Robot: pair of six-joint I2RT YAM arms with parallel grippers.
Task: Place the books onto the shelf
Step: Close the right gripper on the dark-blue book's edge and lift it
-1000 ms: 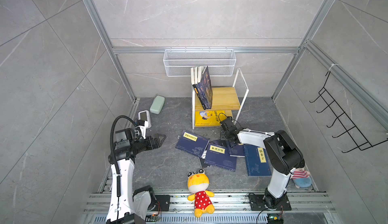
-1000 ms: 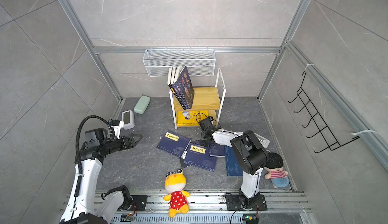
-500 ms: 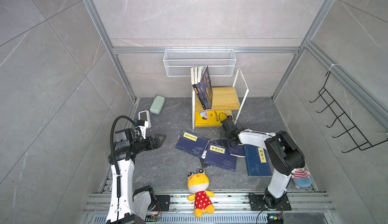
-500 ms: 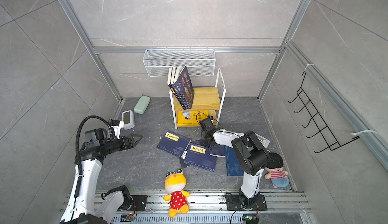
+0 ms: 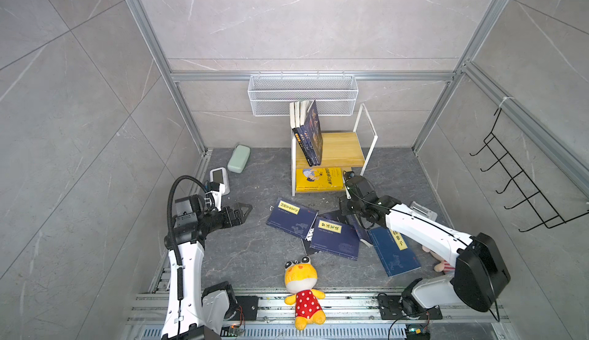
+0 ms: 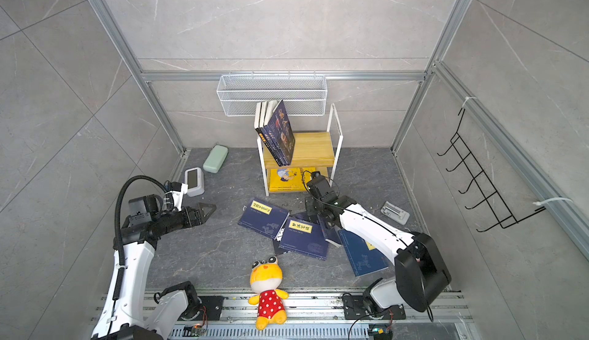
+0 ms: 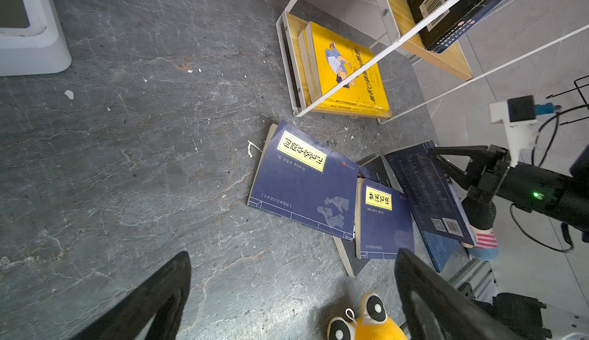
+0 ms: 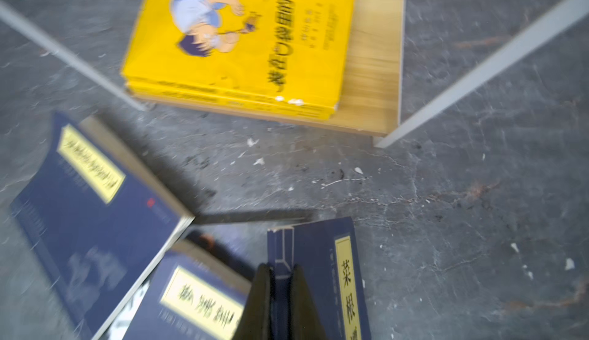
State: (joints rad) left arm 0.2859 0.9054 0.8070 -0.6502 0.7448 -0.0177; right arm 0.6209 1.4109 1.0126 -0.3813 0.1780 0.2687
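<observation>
At the near edge an aluminium rail point(image 5: 271, 305) carries both arm bases. A plush toy point(image 5: 301, 286), yellow in a red spotted dress, lies across it onto the dark grey stone-look floor point(image 5: 248, 258). Just beyond, navy volumes with yellow title labels lie flat. There is a left book point(image 5: 291, 219), then a middle book point(image 5: 334, 238) overlapping a darker one that is mostly covered, and a right book point(image 5: 395, 252) partly under the right arm. The right gripper point(image 8: 280, 273) has its fingers pinched on the spine edge of the held book point(image 7: 424, 192), which is tilted up off the floor. On the left, the left gripper point(image 7: 293, 254) hovers over bare floor, fingers spread wide and empty. Farther back stands the shelf point(image 5: 341, 150), with yellow books point(image 5: 318, 179) stacked flat on its lower board and dark books point(image 5: 310, 137) leaning at the left end of the upper one. A green case point(image 5: 239, 158) and a white device point(image 5: 219, 177) lie far left. Grey tiled walls in aluminium framing enclose everything, with a wire basket point(image 5: 302, 96) on the far wall and a black hook rack point(image 5: 516, 176) on the right wall. The right wrist view is blurred, so titles are hard to read. A small doll point(image 5: 441, 263) shows only in scraps behind the right arm.
</observation>
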